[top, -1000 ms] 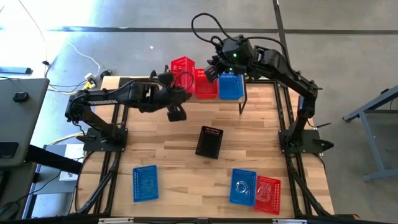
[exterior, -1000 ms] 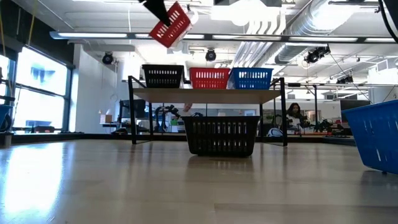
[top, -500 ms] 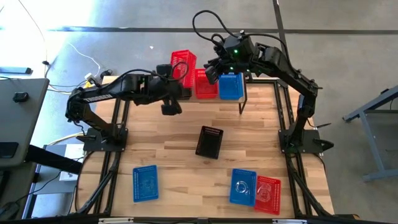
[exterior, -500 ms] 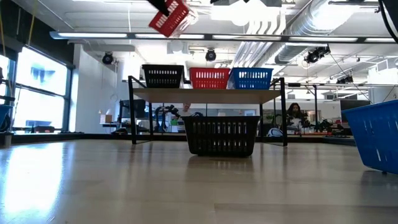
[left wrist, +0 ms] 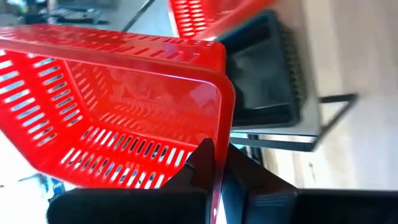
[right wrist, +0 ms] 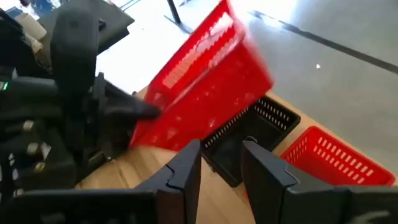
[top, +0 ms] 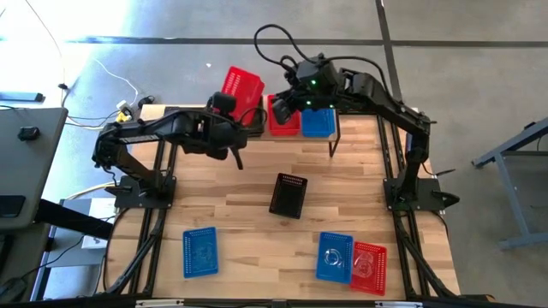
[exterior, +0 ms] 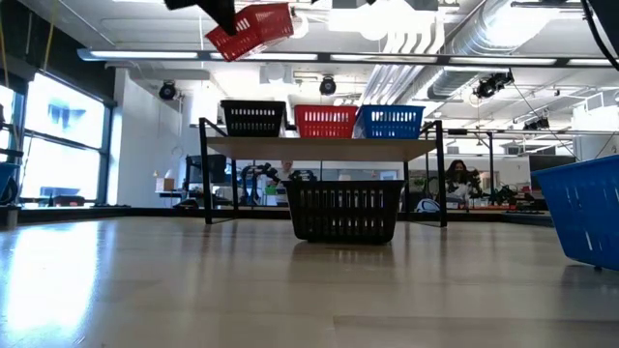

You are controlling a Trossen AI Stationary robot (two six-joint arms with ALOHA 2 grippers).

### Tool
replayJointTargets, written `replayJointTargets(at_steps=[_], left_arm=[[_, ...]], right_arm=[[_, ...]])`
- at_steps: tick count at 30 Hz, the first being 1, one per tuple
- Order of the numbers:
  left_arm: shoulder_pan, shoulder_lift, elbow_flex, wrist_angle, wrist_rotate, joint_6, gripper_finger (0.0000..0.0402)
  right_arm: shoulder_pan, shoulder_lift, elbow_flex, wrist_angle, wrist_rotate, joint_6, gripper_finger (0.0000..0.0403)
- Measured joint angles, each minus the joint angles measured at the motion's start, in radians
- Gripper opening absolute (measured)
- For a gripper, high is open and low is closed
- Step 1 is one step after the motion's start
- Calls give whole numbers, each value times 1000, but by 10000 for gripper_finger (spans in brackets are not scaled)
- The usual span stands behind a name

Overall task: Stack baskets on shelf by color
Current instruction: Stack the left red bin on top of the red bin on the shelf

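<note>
Red perforated plastic basket (left wrist: 118, 106) is held aloft by its thin rim, left gripper (left wrist: 208, 158) fingers clamped, above wooden shelf (exterior: 324, 147); judged light, flexible. Right gripper (right wrist: 221, 163) fingers part-open, empty.

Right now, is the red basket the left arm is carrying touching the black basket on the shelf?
Apart. The low view shows the held red basket high in the air, with clear open space between it and the black basket sitting on the shelf.
</note>
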State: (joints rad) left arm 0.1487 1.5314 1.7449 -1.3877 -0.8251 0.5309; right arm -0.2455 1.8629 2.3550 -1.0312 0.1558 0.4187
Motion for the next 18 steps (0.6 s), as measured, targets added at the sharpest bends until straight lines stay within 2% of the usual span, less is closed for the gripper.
replayJointTargets(at_steps=[4,7,12,18], left_arm=[[-23,18,0,-33,70,14,0],[-56,28,1,-34,72,60,0],[-110,42,1,-35,84,156,0],[-142,60,1,-35,88,211,0]], right_arm=[[-1,0,0,14,12,-34,99],[-13,0,0,17,4,-51,99],[-32,6,0,-15,-76,-45,99],[-31,6,0,-58,-87,-32,99]])
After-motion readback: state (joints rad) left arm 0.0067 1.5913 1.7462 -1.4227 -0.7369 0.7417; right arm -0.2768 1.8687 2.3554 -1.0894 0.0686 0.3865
